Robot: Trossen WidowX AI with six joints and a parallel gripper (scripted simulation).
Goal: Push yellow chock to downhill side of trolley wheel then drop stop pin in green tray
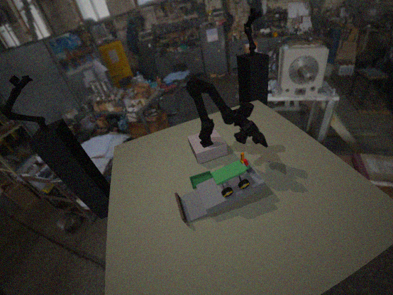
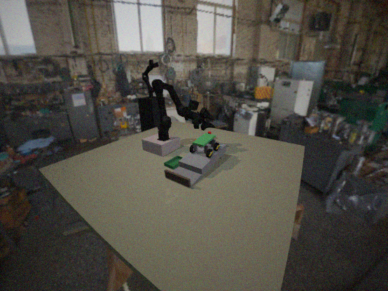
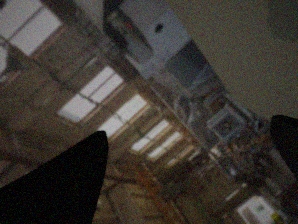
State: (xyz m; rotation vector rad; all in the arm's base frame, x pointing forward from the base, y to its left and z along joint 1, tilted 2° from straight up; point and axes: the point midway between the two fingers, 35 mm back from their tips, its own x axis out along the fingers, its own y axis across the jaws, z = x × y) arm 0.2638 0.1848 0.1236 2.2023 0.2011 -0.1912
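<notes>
The trolley, with a green deck [image 1: 230,171] [image 2: 204,140] and yellow-hubbed black wheels, stands on the grey ramp [image 1: 198,206] [image 2: 192,164]. The red head of the stop pin [image 1: 245,162] [image 2: 209,132] shows at the trolley's uphill end. The chock's orange handle [image 1: 242,157] stands beyond that end of the deck in the top view; its yellow body and base are hidden there, and I cannot make out the chock in the exterior view. The green tray [image 1: 191,181] [image 2: 171,163] lies beside the ramp. My gripper [image 1: 262,140] [image 3: 187,131] is open and empty, raised above the table beyond the uphill end.
My arm stands on a pale pinkish block [image 1: 212,154] [image 2: 153,146] near the tray. A brown end board [image 1: 180,208] [image 2: 177,177] crosses the ramp's low end. Two other dark arms on black pedestals [image 1: 253,78] [image 1: 71,167] stand off the table.
</notes>
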